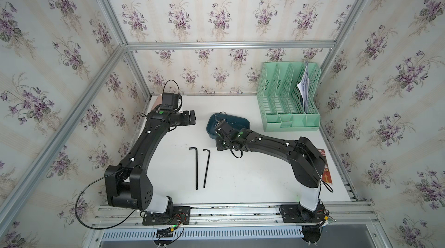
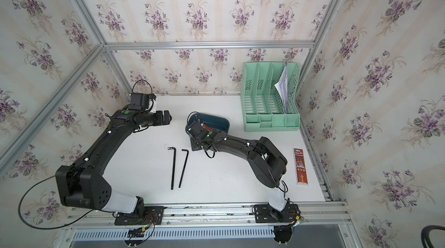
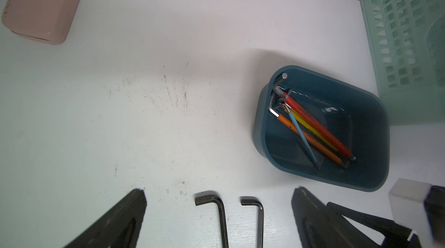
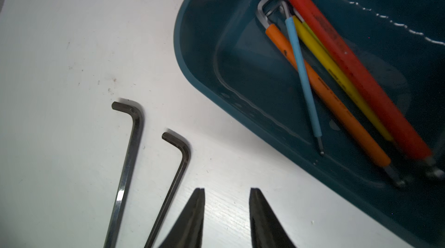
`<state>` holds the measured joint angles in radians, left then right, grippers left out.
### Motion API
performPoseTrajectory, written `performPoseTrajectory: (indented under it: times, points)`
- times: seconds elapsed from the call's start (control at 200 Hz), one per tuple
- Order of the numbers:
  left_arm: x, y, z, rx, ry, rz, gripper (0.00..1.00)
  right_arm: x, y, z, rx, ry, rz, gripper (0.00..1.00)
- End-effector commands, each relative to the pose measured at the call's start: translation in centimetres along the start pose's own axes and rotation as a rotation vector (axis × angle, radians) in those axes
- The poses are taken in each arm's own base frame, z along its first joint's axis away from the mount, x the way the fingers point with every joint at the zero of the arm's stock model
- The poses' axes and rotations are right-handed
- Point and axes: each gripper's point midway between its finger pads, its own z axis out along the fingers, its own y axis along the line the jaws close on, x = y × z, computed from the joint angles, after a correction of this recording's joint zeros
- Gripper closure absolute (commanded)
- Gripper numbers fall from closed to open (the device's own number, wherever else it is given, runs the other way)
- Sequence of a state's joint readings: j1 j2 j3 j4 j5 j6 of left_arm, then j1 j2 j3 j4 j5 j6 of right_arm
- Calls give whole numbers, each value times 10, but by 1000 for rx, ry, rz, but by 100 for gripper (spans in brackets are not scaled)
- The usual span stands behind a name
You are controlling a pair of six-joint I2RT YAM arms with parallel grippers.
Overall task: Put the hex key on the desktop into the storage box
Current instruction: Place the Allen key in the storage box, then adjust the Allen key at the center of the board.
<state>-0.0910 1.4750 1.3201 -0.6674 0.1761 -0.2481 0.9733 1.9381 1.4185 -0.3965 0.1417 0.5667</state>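
Just beside rt fingers (image 4: 190, 220), apart & empty: thinner black hex key (image 4: 177, 177), flat on desktop (image 4: 72, 42).

Hex keys: you have two black L-shaped ones, a thicker key (image 1: 195, 169) and a thinner key (image 1: 206, 169), lying flat side by side, not touching, bends at the far end.
Storage box (image 1: 240, 119): dark teal tub, upright just beyond them; holds colour-sleeved keys (image 3: 313, 128).
Desktop (image 1: 240, 177): white, scuffed.

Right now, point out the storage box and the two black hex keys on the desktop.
storage box (image 3: 259, 126): left wrist view, outer wall.
thicker hex key (image 4: 129, 160): right wrist view, long shaft.
thinner hex key (image 4: 176, 174): right wrist view, long shaft.
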Motion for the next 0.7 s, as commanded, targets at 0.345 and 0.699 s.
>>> performPoseTrajectory:
  times: [0.345, 0.699]
  points:
    - [-10, -3, -23, 22, -41, -17, 1, 35, 38, 6, 26, 58, -2, 64]
    - [-13, 19, -38, -67, -85, -14, 1, 68, 61, 32, 72, 107, 18, 58]
